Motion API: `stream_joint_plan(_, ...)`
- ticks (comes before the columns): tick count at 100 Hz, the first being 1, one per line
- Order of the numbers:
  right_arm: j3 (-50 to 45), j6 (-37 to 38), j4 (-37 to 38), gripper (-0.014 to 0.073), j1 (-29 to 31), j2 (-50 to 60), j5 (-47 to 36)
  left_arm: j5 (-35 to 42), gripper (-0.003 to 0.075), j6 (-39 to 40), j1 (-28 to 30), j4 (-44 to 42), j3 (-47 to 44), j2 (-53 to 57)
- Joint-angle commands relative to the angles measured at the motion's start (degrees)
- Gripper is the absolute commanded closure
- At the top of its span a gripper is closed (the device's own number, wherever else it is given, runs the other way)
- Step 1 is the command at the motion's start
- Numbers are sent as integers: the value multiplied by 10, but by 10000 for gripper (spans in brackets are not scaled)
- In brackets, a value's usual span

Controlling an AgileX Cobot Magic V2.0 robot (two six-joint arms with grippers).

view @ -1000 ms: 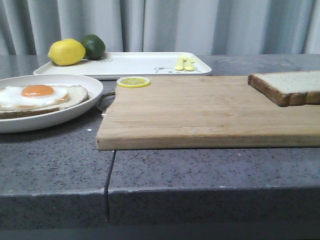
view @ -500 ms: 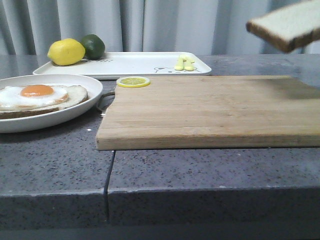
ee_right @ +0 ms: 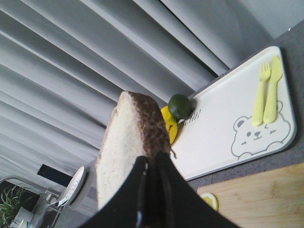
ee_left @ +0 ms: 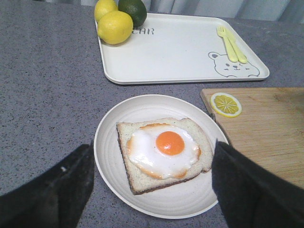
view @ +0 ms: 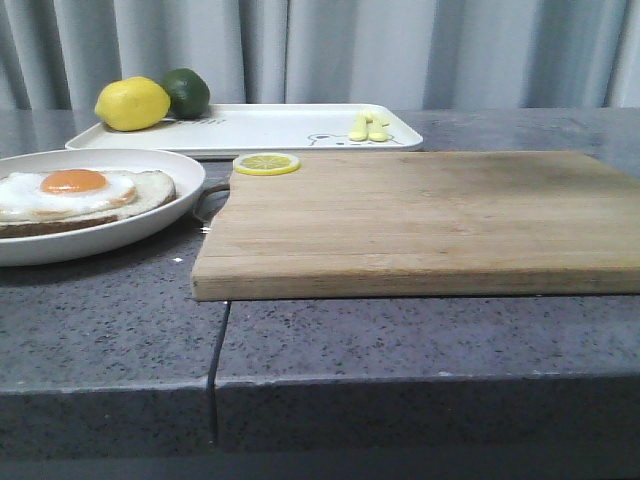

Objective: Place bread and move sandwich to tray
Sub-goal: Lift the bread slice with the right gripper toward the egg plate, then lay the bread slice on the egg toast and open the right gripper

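The bread, a thick pale slice with a dark crust, stands on edge in the right wrist view, and my right gripper is shut on its crust. Neither shows in the front view. The sandwich, egg-topped bread on a round white plate, sits at the left of the table. My left gripper hovers open above it, one finger on each side of the plate. The white tray lies behind the plate.
A wooden board fills the middle and right of the table, with a lemon slice at its far left corner. On the tray are two lemons, an avocado and yellow cutlery. Grey curtains hang behind.
The bread has risen off the board's right end and gone up out of the front view. The plate, tray and board have not moved.
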State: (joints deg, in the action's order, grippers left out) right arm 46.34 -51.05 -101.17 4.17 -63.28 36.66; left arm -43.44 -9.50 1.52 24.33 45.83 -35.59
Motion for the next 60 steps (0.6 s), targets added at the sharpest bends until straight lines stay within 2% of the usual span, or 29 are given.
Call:
stream_joint_plan(1, 19, -2, -64, 701, -65, 3, -57, 35, 236, 5, -2, 17, 17, -3)
stream_joint_plan(40, 74, 1, -66, 702, -271, -80, -190, 35, 236, 5, -2, 17, 17, -3)
stream_joint_plan(60, 129, 31, -66, 702, -367, -140, -269, 35, 236, 5, -2, 17, 17, -3)
